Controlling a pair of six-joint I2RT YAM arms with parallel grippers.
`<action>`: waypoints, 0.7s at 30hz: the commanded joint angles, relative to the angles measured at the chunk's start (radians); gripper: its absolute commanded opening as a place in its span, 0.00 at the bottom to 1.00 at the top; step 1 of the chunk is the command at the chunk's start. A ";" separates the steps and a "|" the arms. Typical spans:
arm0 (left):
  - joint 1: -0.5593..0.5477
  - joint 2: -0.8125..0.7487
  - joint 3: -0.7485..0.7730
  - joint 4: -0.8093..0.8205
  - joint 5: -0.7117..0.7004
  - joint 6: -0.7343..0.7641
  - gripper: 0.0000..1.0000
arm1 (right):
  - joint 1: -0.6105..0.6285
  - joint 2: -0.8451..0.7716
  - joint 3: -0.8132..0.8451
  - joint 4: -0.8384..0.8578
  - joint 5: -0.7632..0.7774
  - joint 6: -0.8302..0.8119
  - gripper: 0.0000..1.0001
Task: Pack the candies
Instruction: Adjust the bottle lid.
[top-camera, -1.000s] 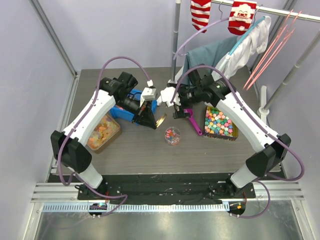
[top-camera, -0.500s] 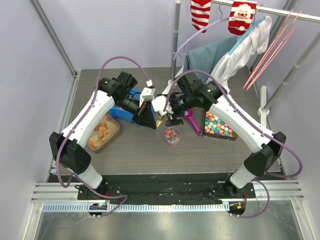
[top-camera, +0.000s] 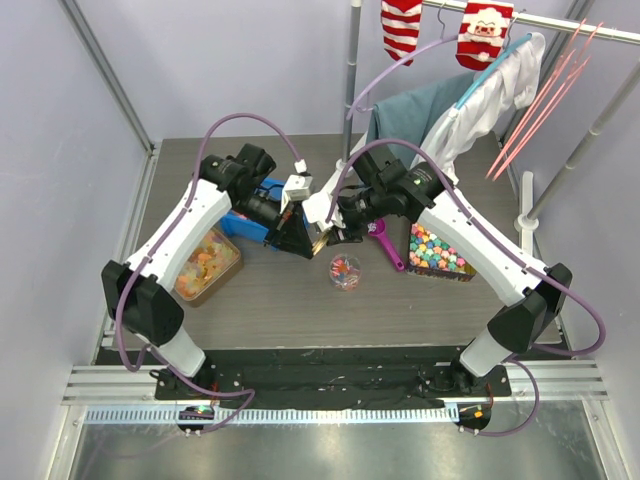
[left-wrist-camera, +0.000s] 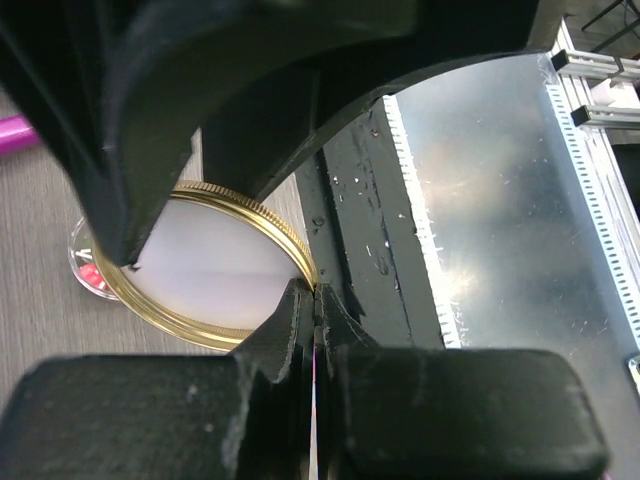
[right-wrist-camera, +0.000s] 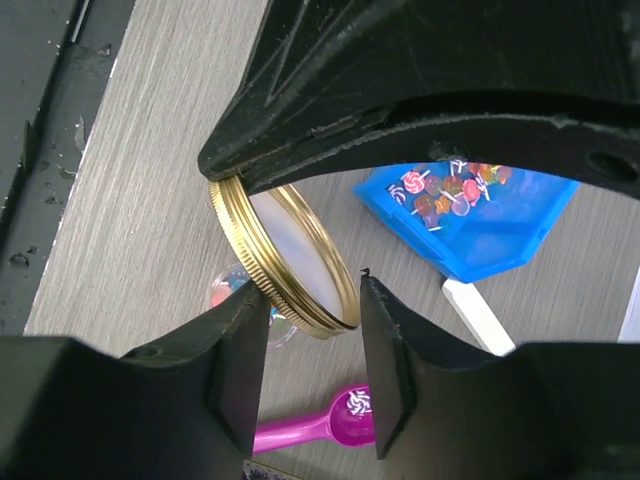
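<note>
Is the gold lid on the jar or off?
Off. The gold lid is held tilted in the air; the jar stands uncovered, candies showing.

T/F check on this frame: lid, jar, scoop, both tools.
1. The lid sits between the fingers of the right tool. True.
2. The jar holds some candies. True.
3. The lid is screwed onto the jar. False: the left tool holds it by the rim, off the jar, which stands open.
4. The scoop is inside the jar. False: it lies on the table beside it.
</note>
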 joint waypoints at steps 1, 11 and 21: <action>0.002 0.010 0.002 -0.219 0.020 -0.027 0.02 | 0.005 -0.046 -0.003 -0.018 -0.041 0.004 0.40; 0.003 0.028 0.002 -0.183 0.017 -0.073 0.25 | 0.005 -0.110 -0.083 -0.041 -0.035 -0.007 0.22; 0.052 -0.010 -0.036 -0.009 -0.062 -0.226 0.66 | 0.005 -0.156 -0.146 -0.044 -0.021 0.024 0.18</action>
